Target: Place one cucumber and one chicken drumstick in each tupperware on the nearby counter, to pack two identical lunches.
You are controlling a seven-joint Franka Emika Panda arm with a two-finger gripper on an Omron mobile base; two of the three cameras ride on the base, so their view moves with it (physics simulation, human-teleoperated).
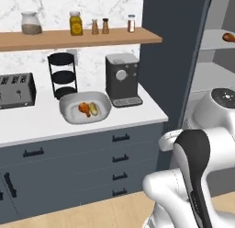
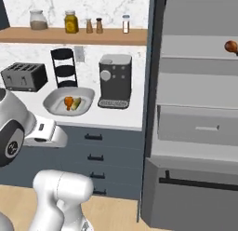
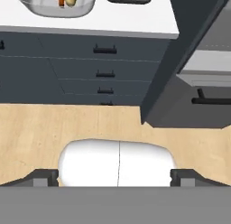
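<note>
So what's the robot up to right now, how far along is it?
Hand open, empty, over the floor. One tupperware on the counter packed: drumstick plus cucumber. Another drumstick waits on the fridge shelf.

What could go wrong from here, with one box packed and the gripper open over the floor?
1. The remaining orange-brown chicken drumstick sits high on a grey fridge shelf, near the view's right edge; the reach is probably long and the grasp could miss.
2. The light-grey rounded tupperware on the white counter already holds a drumstick and a cucumber; a second drop there would break the identical split.
3. The open gripper hangs high, above the robot's own base; lowering may clip it.
</note>
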